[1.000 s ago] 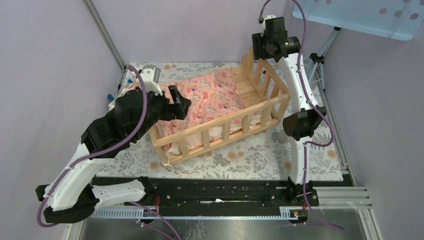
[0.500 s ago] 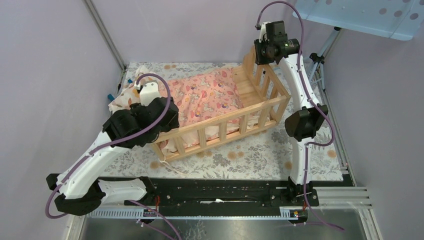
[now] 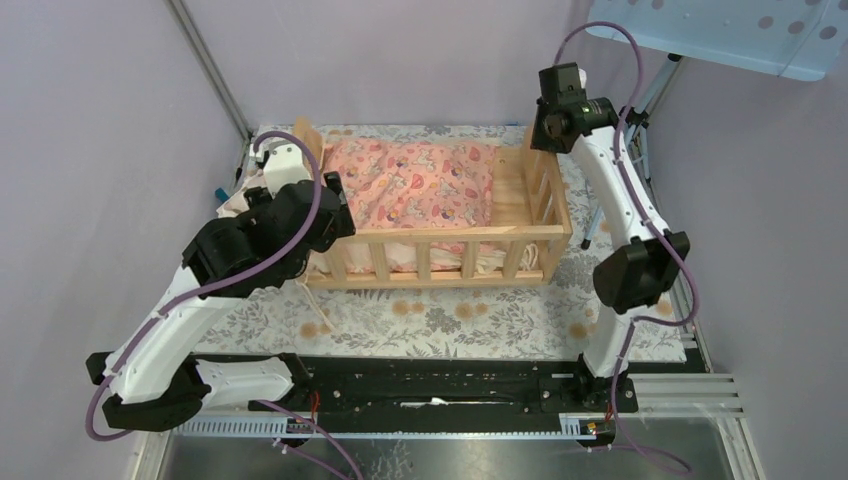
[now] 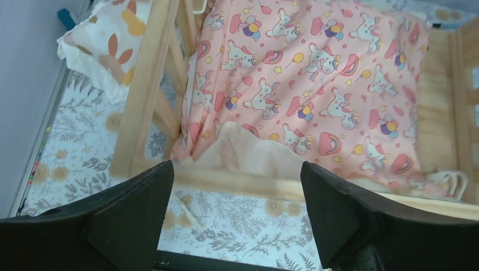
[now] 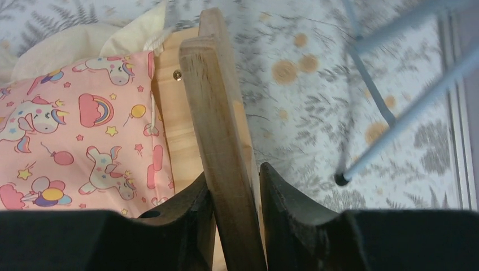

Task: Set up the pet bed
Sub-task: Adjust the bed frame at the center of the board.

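The pet bed (image 3: 450,238), a light wooden slatted frame, lies square to the table's front edge. A pink unicorn-print cushion (image 3: 415,185) fills it. My right gripper (image 3: 543,138) is at the top of the bed's right end rail. In the right wrist view that gripper (image 5: 234,175) is shut on the wooden rail (image 5: 214,101), one finger against each side. My left gripper (image 3: 330,225) hangs at the bed's left front corner. The left wrist view shows it (image 4: 237,169) open and empty above the front rail, with the cushion (image 4: 316,79) beyond.
A small cream pillow with orange leaves (image 4: 107,39) lies outside the bed's left end, by the wall. A floral mat (image 3: 450,315) covers the table. A tripod leg (image 5: 395,118) stands just right of the bed, under a blue shelf (image 3: 720,30). Walls close in on both sides.
The bed has swung round from a slant to lie parallel to the front edge. My right gripper went right with the end rail. My left gripper pulled back off the cushion to the left corner.
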Controlling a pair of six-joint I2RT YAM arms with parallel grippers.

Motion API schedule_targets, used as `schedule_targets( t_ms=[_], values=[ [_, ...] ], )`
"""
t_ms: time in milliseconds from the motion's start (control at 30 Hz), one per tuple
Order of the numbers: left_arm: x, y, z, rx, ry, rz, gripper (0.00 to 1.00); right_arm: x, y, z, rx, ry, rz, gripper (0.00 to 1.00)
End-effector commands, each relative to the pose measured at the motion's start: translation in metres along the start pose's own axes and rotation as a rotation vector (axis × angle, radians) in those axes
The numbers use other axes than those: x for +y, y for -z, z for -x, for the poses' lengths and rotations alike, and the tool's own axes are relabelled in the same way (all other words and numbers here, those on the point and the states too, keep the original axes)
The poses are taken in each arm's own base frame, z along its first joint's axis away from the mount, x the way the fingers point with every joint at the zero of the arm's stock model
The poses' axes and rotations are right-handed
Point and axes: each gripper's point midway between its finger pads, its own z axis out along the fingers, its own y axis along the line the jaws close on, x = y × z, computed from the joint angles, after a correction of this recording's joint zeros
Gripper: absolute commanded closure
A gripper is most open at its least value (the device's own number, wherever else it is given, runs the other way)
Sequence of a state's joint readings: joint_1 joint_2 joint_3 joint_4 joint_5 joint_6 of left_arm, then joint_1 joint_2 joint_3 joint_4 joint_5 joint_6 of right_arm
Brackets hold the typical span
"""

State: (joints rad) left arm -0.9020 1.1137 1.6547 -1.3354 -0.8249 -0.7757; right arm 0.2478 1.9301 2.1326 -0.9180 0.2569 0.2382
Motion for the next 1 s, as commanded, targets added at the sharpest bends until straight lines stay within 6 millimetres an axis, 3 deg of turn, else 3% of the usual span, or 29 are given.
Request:
schedule_targets(
  t_ms=[0, 200, 367, 467, 667, 833, 967],
  values=[
    [-0.006, 0.006, 0.037, -0.117, 0.021, -0.024, 0.09, -0.102, 0.075, 0.052, -0.424, -0.495, -0.429, 1.0],
    [-0.006, 0.0, 0.032, -0.12, 0.007, -0.012, 0.08, -0.116, 0.116, 0.03, -0.603, -0.785, -0.318, 1.0],
    [-0.014, -0.01, 0.016, -0.086, -0.015, -0.021, 0.07, -0.106, 0.116, 0.013, -0.646, -0.936, -0.201, 1.0],
    [-0.02, -0.014, 0.009, -0.068, -0.022, -0.034, 0.07, -0.084, 0.108, 0.015, -0.629, -0.95, -0.112, 1.0],
    [-0.029, -0.02, 0.0, -0.052, -0.028, -0.067, 0.06, -0.021, 0.091, 0.022, -0.563, -0.851, -0.005, 0.99],
    [-0.049, -0.017, 0.011, -0.076, -0.042, -0.165, 0.04, 0.015, 0.098, 0.022, -0.534, -0.731, 0.106, 0.76],
    [-0.075, -0.011, 0.034, -0.108, -0.09, -0.244, 0.04, 0.008, 0.117, 0.014, -0.548, -0.632, 0.128, 0.54]
  ],
)
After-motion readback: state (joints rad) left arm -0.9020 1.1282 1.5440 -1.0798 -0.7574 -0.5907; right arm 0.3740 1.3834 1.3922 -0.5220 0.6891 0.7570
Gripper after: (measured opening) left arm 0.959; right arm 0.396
